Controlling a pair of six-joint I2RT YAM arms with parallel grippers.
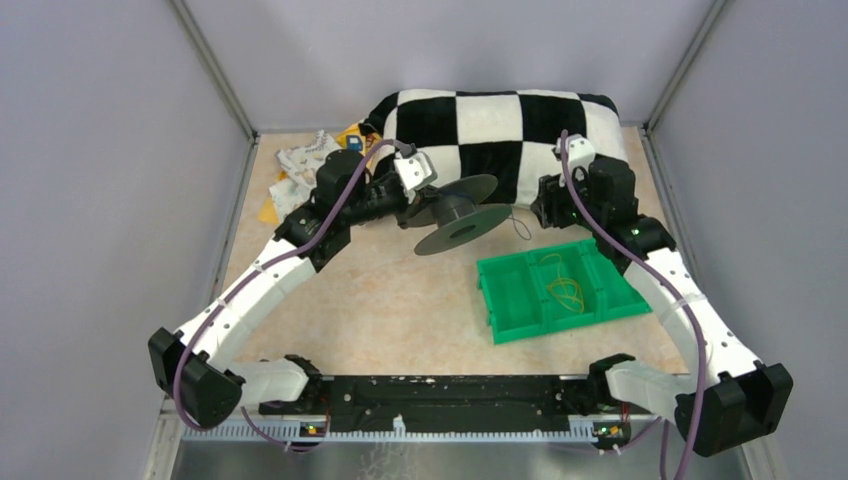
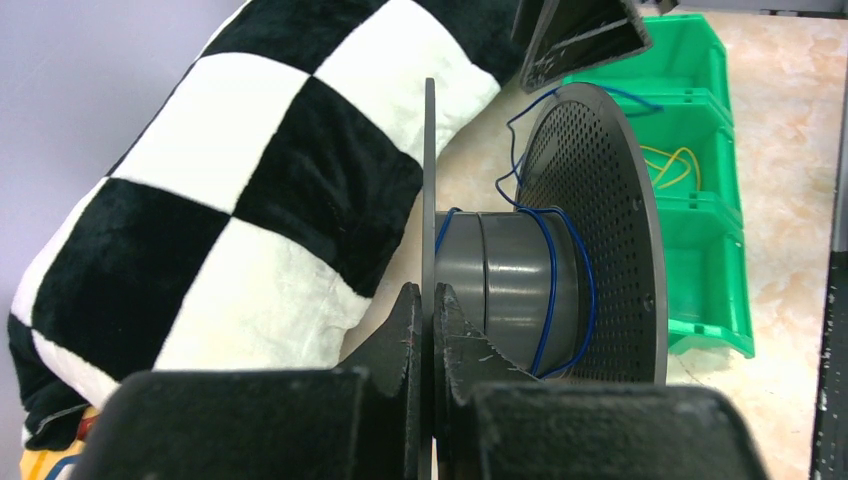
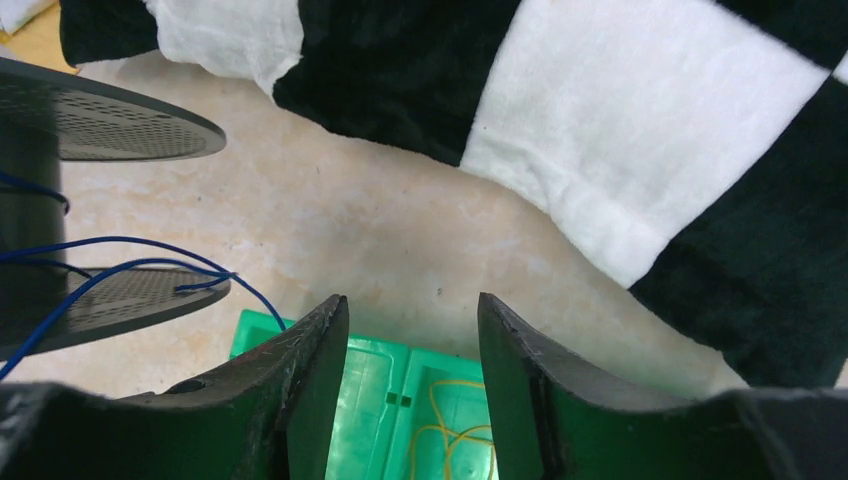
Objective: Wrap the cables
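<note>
Fingers [image 2: 400,330] of the left gripper [image 2: 428,295] are clamped on the thin rim of the near flange of the black spool [image 1: 462,212], holding it tipped with its axle roughly level; whether the lower rim touches the table [image 1: 400,300] I cannot tell. The cable [image 2: 585,290], a thin blue wire, makes a few loose turns round the grey hub, and a slack loop rises past the perforated far flange. From the spool its free end trails towards the right gripper [image 3: 412,320], whose jaws stand apart with nothing between them, the wire ending just beside its left finger without touching. Below that gripper sits the green tray [image 1: 497,272], with yellow strands [image 1: 562,285] in one compartment. Behind both arms lies a black-and-white checkered pillow [image 1: 490,125].
</note>
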